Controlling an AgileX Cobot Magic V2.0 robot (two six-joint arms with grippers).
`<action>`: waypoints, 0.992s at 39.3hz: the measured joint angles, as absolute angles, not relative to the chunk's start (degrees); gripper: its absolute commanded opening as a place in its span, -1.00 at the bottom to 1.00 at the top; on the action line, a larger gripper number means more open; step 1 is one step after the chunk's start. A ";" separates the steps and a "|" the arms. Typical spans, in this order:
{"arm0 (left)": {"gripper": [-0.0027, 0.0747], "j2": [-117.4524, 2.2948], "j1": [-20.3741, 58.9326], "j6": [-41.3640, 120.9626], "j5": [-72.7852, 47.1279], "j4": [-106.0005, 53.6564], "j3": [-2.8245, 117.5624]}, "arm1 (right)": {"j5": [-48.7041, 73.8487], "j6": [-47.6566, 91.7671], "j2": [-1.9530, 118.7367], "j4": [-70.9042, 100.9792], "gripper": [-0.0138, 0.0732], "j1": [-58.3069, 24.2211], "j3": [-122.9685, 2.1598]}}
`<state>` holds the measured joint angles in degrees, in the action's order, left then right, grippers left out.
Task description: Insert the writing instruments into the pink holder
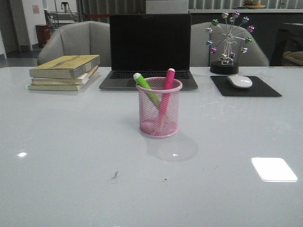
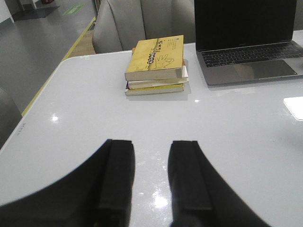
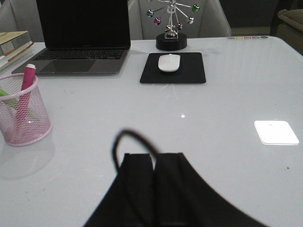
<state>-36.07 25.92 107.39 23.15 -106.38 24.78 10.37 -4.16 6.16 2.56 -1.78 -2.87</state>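
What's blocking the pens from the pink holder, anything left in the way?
Nothing visible. The green pen and pink pen already stand inside the pink holder, leaning against its rim. Neither the left gripper nor the right gripper holds anything.

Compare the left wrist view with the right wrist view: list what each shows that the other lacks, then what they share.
Only the left wrist view shows the left gripper, its fingers apart with nothing between them.

Only the right wrist view shows the pink holder with the pink pen and green pen standing inside, the mouse on its black pad, the ferris-wheel ornament, and the right gripper, its fingers together.

Both show the laptop, the stack of books and the white table.
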 measured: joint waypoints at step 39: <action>-0.24 -36.07 25.92 107.39 23.13 -106.38 24.78 | 10.37 -4.28 -0.57 2.69 -0.61 -1.78 1.77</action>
